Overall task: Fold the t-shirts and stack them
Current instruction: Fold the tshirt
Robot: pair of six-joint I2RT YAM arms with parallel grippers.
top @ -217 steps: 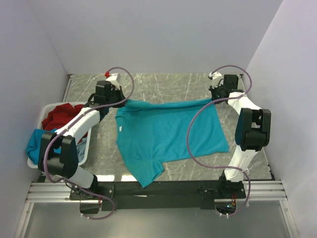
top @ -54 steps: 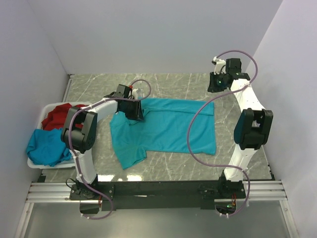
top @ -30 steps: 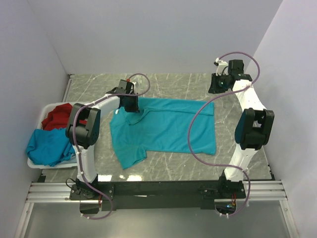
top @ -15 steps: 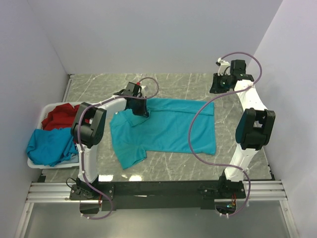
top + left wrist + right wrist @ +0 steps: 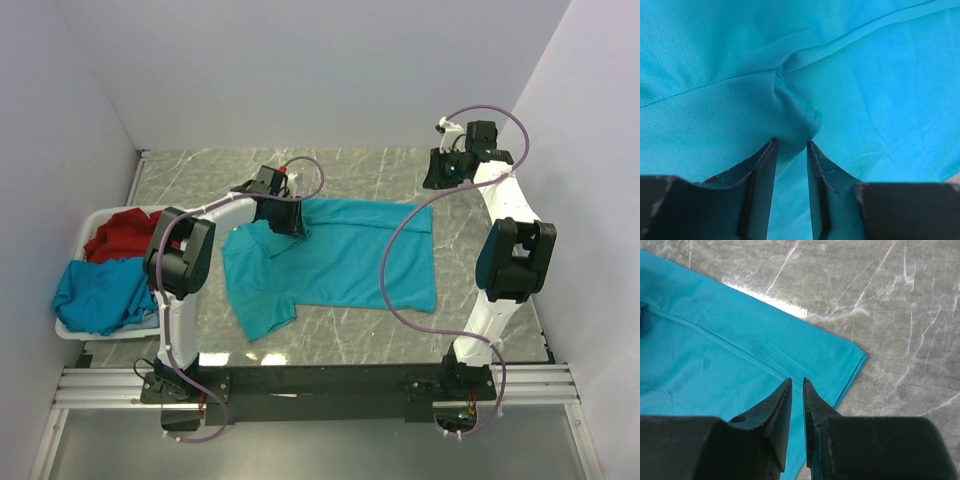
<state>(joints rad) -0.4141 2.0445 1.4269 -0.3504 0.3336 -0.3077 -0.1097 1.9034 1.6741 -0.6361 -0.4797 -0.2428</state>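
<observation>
A teal-blue t-shirt (image 5: 340, 250) lies spread on the grey marble table, folded along its far edge, one sleeve pointing to the near left. My left gripper (image 5: 290, 222) is low on the shirt's far left part, by the shoulder. In the left wrist view its jaws (image 5: 790, 142) stand narrowly apart over a bunched fold of the teal cloth (image 5: 795, 112). My right gripper (image 5: 440, 178) hangs above the table's far right, slightly open and empty. In the right wrist view it (image 5: 797, 381) is over the shirt's far right corner (image 5: 855, 357).
A white plastic basket (image 5: 75, 333) stands at the left edge. It holds a red shirt (image 5: 120, 232) and a crumpled teal-blue shirt (image 5: 95, 295). Walls close in on the far, left and right sides. The metal rail (image 5: 320, 385) with the arm bases runs along the near edge.
Both arms laid the shirt down from a hanging hold. In the last second my left gripper slid a little to the right on the shirt's far left part. The right arm barely moved.
</observation>
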